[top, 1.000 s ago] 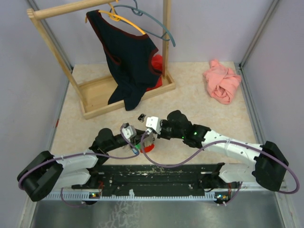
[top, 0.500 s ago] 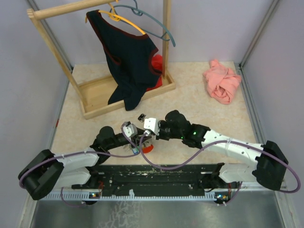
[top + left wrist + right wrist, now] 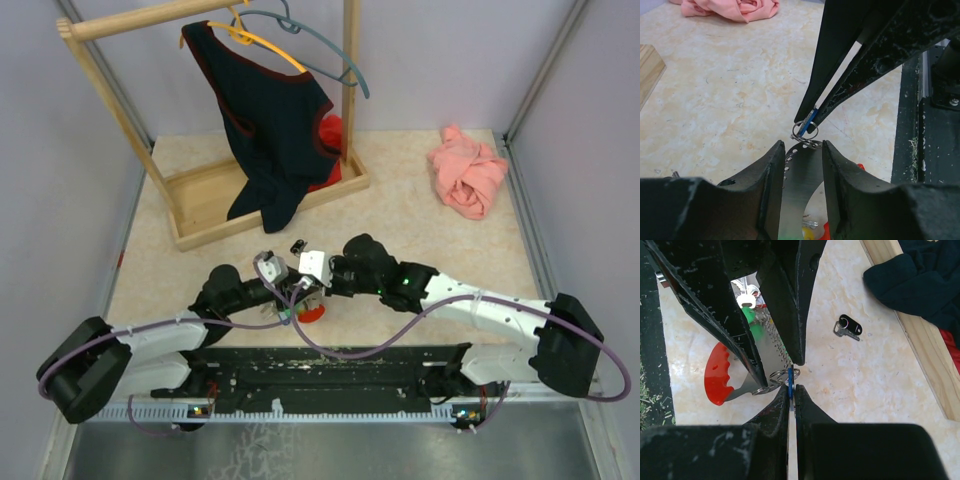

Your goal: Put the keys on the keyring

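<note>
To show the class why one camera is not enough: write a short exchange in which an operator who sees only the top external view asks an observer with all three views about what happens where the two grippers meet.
Operator: From above, the arm tips blur together. Is anything held on the right?
Observer: The right gripper is shut on a blue key, which reaches the keyring.
Operator: And on the left?
Observer: The left gripper has its fingers apart with a silvery plate between them; whether they grip it is unclear.
Operator: That dark speck beyond them?
Observer: A black-headed key lying on the table.
</note>
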